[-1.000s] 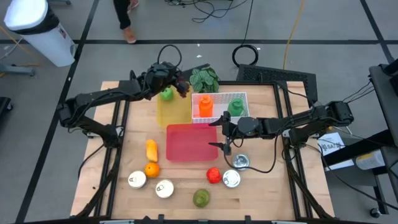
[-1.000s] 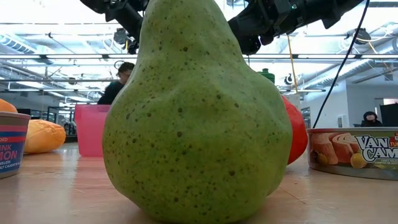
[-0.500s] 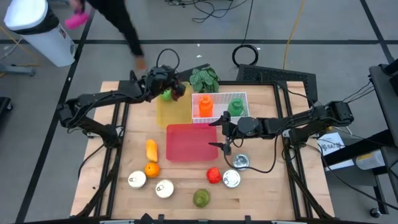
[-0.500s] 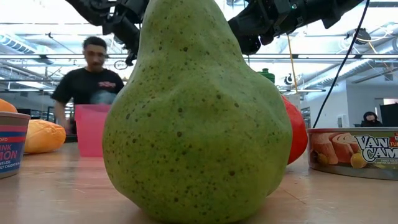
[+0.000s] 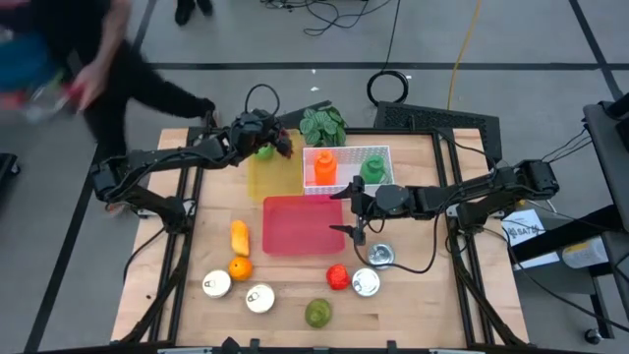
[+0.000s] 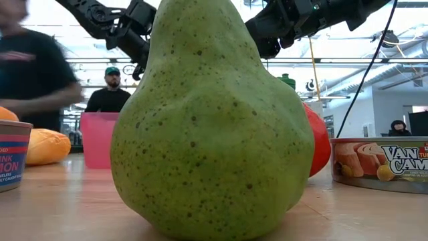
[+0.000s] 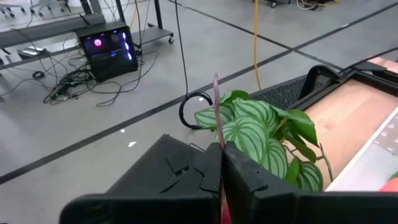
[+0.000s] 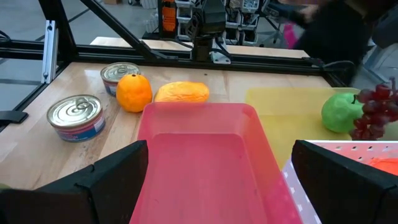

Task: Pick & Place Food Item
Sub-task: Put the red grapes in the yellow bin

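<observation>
Wooden surface [image 5: 423, 305], far side: grape bunch [image 5: 284, 145] held by its stem over yellow board [image 5: 273, 179], just beside green apple [image 5: 262, 150]. Left end effector [image 5: 269, 143] clamped shut on the stem. Right end effector [image 5: 352, 211] spread wide, empty, at edge of pink bin [image 5: 300, 226].

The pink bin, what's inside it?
The pink bin looks empty in the right wrist view. The right gripper, open, hovers at its edge and hides a bit from above.
</observation>
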